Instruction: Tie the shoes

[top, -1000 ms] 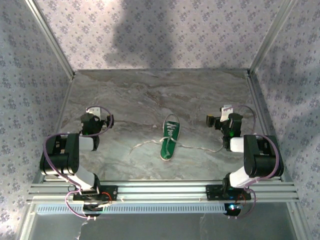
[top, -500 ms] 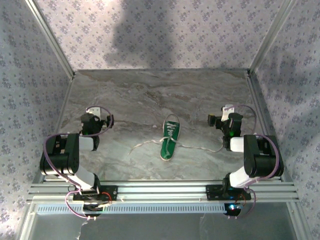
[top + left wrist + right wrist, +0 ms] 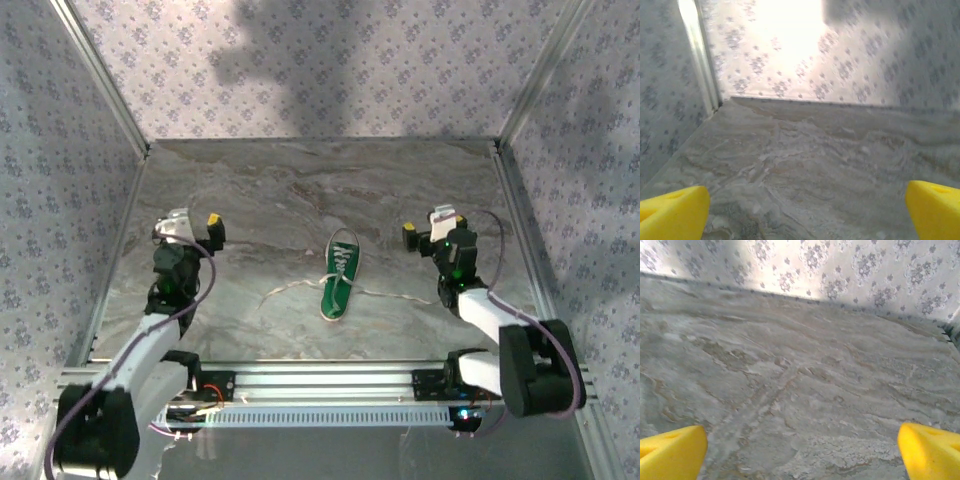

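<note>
The shoe, a small green sneaker with a white toe cap, lies on the marble table between the two arms, toe pointing away. Its white laces trail loose across the table to the left and right. My left gripper hovers open well to the left of the shoe; in the left wrist view its yellow fingertips stand wide apart over bare marble. My right gripper is open to the right of the shoe, its yellow fingertips also spread with nothing between them.
Patterned walls close in the table at the back and both sides, with aluminium posts in the corners. A metal rail runs along the near edge by the arm bases.
Both arms have unfolded from their tucked pose and reached forward. The left gripper has lifted and swung a little; the right gripper has shifted left toward the shoe. The shoe has not moved.
</note>
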Robot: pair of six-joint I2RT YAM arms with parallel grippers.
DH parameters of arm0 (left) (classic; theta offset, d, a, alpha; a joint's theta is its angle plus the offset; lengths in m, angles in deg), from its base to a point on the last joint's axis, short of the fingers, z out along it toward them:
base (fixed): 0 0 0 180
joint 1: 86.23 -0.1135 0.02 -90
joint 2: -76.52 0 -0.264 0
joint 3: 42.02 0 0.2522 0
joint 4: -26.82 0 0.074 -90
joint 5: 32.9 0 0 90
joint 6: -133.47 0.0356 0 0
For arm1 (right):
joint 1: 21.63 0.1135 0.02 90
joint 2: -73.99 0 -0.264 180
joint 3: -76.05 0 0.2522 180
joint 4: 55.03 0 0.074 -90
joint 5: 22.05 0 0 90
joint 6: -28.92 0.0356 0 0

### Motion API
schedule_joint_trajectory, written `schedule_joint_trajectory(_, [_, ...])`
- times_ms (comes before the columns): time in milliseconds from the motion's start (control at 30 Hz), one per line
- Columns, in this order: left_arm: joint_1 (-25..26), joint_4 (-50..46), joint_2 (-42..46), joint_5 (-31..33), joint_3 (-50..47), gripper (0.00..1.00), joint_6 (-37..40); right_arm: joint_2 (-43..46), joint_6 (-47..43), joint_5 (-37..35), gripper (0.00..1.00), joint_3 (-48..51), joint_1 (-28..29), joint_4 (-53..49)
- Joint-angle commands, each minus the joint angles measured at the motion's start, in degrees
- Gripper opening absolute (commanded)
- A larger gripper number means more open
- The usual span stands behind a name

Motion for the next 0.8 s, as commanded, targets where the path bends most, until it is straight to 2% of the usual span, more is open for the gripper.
schedule_joint_trajectory(0, [0.17,-23.55,3.89,12.31,5.4,1.0,-18.81,3.94,6.98,4.69,1.0,-4.84,-2.3,-12.4])
schedule_joint_trajectory(33, [0.14,-29.97,4.14,14.07,7.51,1.0,-21.96,4.49,10.97,5.44,1.0,-5.98,-3.15,-14.8])
schedule_joint_trajectory(67, [0.13,-34.11,4.21,13.59,8.97,1.0,-23.11,5.04,16.74,2.89,1.0,-7.33,-3.76,-18.06])
schedule_joint_trajectory(100, [0.15,-36.97,4.21,12.77,10.0,1.0,-24.31,5.38,23.5,-2.81,1.0,-9.03,-3.93,-22.91])
schedule_joint_trajectory(133, [0.17,-39.8,4.12,11.37,10.84,1.0,-26.15,5.29,33.6,-11.17,0.99,-12.15,-4.01,-32.16])
schedule_joint_trajectory(167, [0.21,-40.72,3.93,8.67,11.02,1.0,-26.83,4.88,39.25,-12.44,1.0,-14.24,-5.04,-38.35])
schedule_joint_trajectory(200, [0.65,-40.79,3.87,6.56,11.09,1.0,-27.07,4.61,40.13,-10.53,1.0,-14.57,-6.05,-38.68])
schedule_joint_trajectory(267, [3.79,-40.65,2.77,5.13,11.64,1.0,-27.07,4.39,40.23,-2.0,1.0,-13.15,-8.94,-36.84])
schedule_joint_trajectory(333, [7.79,-41.88,0.87,5.39,13.49,1.0,-26.3,4.04,44.49,3.59,1.0,-12.82,-11.41,-38.46])
schedule_joint_trajectory(400, [12.53,-43.45,-1.49,6.88,15.52,1.0,-25.37,3.99,45.57,6.24,1.0,-13.01,-11.46,-40.53])
schedule_joint_trajectory(467, [17.13,-45.03,-3.92,7.82,17.46,1.0,-25.02,4.61,45.52,2.51,0.98,-15.0,-8.84,-48.65])
schedule_joint_trajectory(567, [23.52,-45.76,-7.46,8.4,19.28,1.0,-24.84,5.04,48.55,-11.85,0.82,-19.91,-2.3,-65.71])
schedule_joint_trajectory(633, [27.46,-45.68,-10.1,8.81,20.54,1.0,-24.69,5.38,50.62,-17.24,0.77,-20.99,0.78,-73.24])
schedule_joint_trajectory(767, [34.82,-44.77,-16.3,8.32,23.83,1.0,-23.56,4.79,47.83,-14.21,0.71,-19.94,-0.05,-78.16])
